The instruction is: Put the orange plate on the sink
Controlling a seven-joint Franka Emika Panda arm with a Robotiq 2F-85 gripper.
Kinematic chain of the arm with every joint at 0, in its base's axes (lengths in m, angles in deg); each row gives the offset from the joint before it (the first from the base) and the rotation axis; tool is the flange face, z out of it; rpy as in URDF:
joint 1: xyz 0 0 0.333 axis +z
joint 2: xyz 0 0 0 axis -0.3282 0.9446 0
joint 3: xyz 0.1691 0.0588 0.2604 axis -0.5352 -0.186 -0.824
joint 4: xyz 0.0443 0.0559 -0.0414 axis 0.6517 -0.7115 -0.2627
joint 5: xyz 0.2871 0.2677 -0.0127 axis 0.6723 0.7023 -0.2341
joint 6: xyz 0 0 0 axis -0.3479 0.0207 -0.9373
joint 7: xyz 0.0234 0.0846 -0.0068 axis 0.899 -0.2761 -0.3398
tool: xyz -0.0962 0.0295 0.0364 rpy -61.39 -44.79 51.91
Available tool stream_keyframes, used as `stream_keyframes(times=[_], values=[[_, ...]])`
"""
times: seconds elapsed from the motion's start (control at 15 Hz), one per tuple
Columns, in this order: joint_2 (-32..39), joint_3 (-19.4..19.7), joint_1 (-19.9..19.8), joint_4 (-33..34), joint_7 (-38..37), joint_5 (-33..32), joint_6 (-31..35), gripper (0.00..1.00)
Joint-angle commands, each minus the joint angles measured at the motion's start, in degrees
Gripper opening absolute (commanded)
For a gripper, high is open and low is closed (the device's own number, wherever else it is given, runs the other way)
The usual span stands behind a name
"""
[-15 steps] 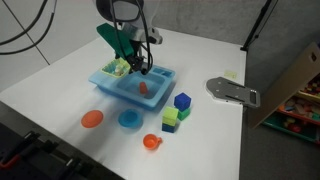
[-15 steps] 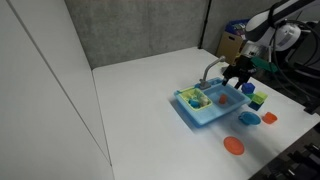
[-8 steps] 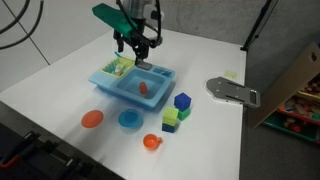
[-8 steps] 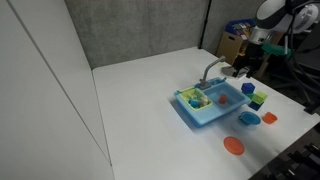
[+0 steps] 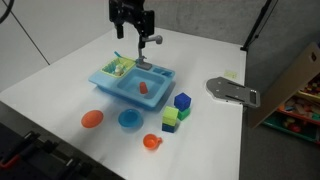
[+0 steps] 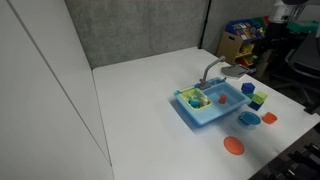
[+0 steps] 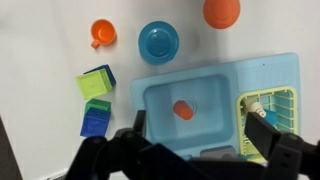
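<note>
The orange plate (image 5: 92, 119) lies flat on the white table in front of the sink, also in the exterior view (image 6: 233, 146) and at the top of the wrist view (image 7: 221, 11). The light blue sink (image 5: 125, 90) with its grey faucet (image 5: 148, 45) and green-yellow side compartment (image 7: 268, 108) stands mid-table. A small red piece (image 7: 183, 110) lies in its basin. My gripper (image 5: 133, 30) is open and empty, high above the sink's back edge; its fingers frame the basin in the wrist view (image 7: 200, 135).
A blue plate (image 5: 129, 120) and an orange cup (image 5: 152, 142) lie next to the orange plate. Blue and green blocks (image 5: 176, 110) stand beside the sink. A grey flat object (image 5: 232, 91) lies farther off. A wooden shelf with toy bins (image 5: 296, 85) stands past the table's edge.
My gripper has risen up and sideways from just over the sink to high above it, still empty. The toys have not moved.
</note>
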Motion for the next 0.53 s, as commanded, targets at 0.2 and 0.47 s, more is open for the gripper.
stream_keyframes(times=[0.2,0.47], values=[[-9.01,0.87,0.53,-1.06,-3.47,-5.36,-5.54,1.00],[-8.38,0.84,0.41,-0.07,-1.75,-4.08,-7.74,1.00]])
